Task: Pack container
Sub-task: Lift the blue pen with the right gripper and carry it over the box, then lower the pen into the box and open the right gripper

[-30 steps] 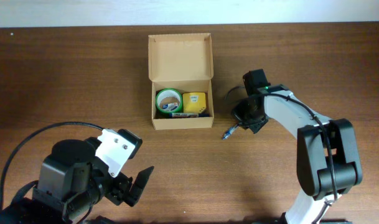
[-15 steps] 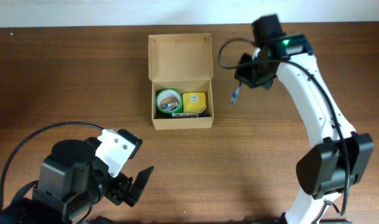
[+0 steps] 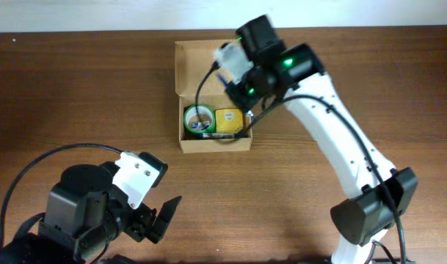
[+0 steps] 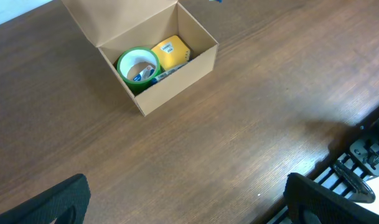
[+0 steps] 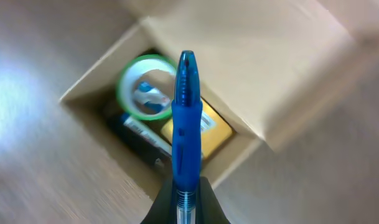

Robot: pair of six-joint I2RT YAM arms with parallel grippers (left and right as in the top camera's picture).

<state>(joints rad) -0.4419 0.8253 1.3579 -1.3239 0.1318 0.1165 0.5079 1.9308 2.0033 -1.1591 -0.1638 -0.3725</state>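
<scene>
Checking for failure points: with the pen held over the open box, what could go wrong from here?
1. The tape roll and yellow pack already fill much of the container, so the pen may land on top and roll out.
2. The right gripper grips the pen at one end only; released tip-first, it could tip over the wall.

cams, three views
the table [image 3: 76, 88] is viewed straight down from overhead; the container [image 3: 197, 70] is shared by all: far off from left wrist, close from right.

One box [image 3: 197, 70] holds one tape roll [image 3: 198, 121] at nine o'clock, one yellow block [image 3: 229, 119] at three, one dark stick [image 4: 172, 70] at six. One pen [image 5: 186, 124].
</scene>
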